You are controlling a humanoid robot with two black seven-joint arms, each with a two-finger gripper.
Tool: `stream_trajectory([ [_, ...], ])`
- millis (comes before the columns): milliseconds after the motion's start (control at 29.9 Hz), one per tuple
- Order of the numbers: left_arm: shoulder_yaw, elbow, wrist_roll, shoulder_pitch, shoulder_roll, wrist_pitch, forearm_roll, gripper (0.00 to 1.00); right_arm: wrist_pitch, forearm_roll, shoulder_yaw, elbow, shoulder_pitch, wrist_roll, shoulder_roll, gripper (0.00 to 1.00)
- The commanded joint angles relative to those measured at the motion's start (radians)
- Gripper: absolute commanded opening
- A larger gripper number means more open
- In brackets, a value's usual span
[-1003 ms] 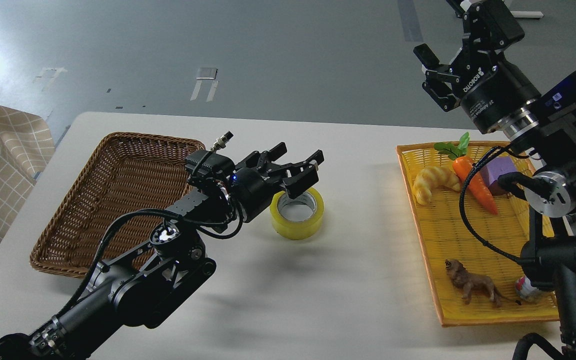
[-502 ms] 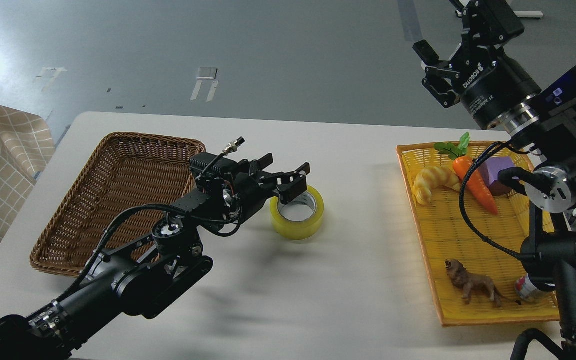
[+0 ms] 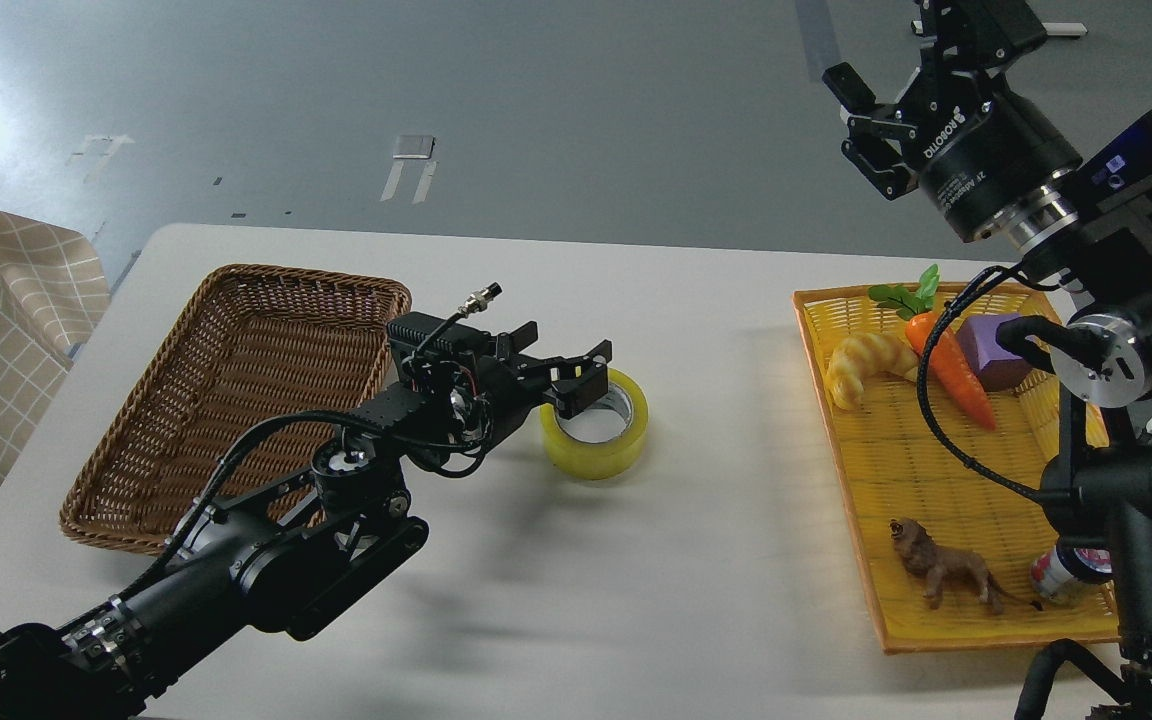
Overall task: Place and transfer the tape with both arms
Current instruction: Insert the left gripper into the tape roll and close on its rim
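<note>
On the white table [image 3: 696, 330], centre: ring-shaped roll of translucent yellow packing tape [image 3: 596, 425], lying flat. My left gripper [image 3: 568, 372] reaches low from the left, fingers spread at its near rim. My right gripper [image 3: 886, 90] is raised high, fingers apart, holding nothing.

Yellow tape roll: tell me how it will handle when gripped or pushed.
The tape roll lies flat on the table, so it likely slides rather than rolls. Its rigid-looking core suggests a stiff grip. The glossy film may be slippery.
</note>
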Motion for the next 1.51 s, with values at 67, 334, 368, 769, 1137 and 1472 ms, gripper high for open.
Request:
stream_trajectory([
  [67, 0.03, 0.038, 0.003, -0.007, 0.003, 0.0, 0.0, 0.98, 0.0, 0.0, 0.0, -0.006, -0.002, 0.001, 0.0, 1.0],
  [334, 0.085, 0.081, 0.001, -0.033, 0.007, 0.0, 0.0, 0.98, 0.0, 0.0, 0.0, -0.006, -0.013, 0.001, 0.0, 1.0],
  [368, 0.085, 0.082, 0.001, -0.033, 0.007, 0.0, 0.0, 0.98, 0.0, 0.0, 0.0, -0.006, -0.013, 0.001, 0.0, 1.0],
  [769, 0.11, 0.116, -0.008, -0.04, 0.007, 0.0, 0.0, 0.98, 0.0, 0.0, 0.0, -0.007, -0.03, 0.001, 0.0, 1.0],
  [1137, 0.113, 0.119, 0.0, -0.037, -0.002, -0.009, 0.0, 0.91, 0.0, 0.0, 0.002, -0.009, -0.057, 0.003, 0.0, 1.0],
  [1472, 0.113, 0.119, 0.006, -0.037, -0.005, -0.043, 0.0, 0.69, 0.0, 0.0, 0.005, -0.009, -0.082, 0.004, 0.0, 1.0],
])
